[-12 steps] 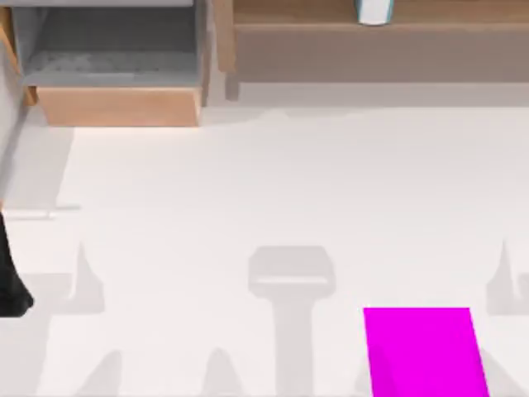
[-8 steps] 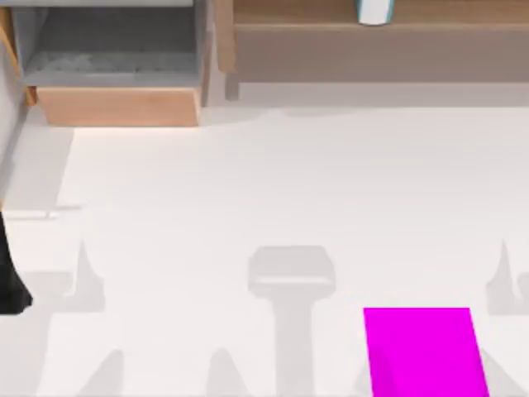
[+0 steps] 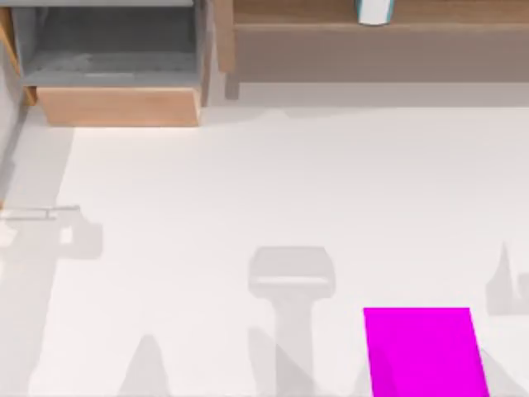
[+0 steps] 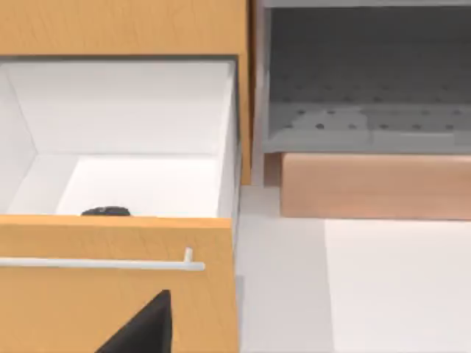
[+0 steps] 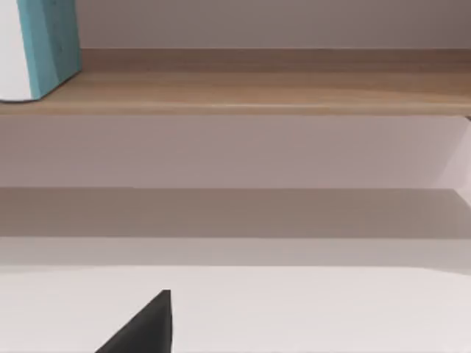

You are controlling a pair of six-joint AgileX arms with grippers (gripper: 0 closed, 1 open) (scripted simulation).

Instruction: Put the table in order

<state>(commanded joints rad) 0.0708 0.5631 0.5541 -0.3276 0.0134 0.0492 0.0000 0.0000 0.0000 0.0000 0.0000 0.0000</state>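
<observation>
The white table [image 3: 273, 182] spreads across the top view and is bare apart from shadows and a magenta mat [image 3: 421, 351] at its front right. In the left wrist view, a black part of my left gripper [image 4: 143, 331] hangs in front of an open orange drawer [image 4: 118, 294]. The drawer has a white handle [image 4: 103, 262], and a small dark object [image 4: 107, 212] lies on its white floor. In the right wrist view, a black part of my right gripper [image 5: 143, 331] hangs low over the table, facing the wooden shelf [image 5: 243, 92].
A light-brown shelf unit [image 3: 372, 41] runs along the back. A white and teal container [image 3: 374, 10] stands on it, also seen as the container [image 5: 37, 44]. At back left is a grey perforated compartment [image 3: 116, 50] with a wooden front [image 3: 120, 106].
The dark piece of my left arm at the top view's left edge has gone out of that view. The shadows at the table's front left have shifted.
</observation>
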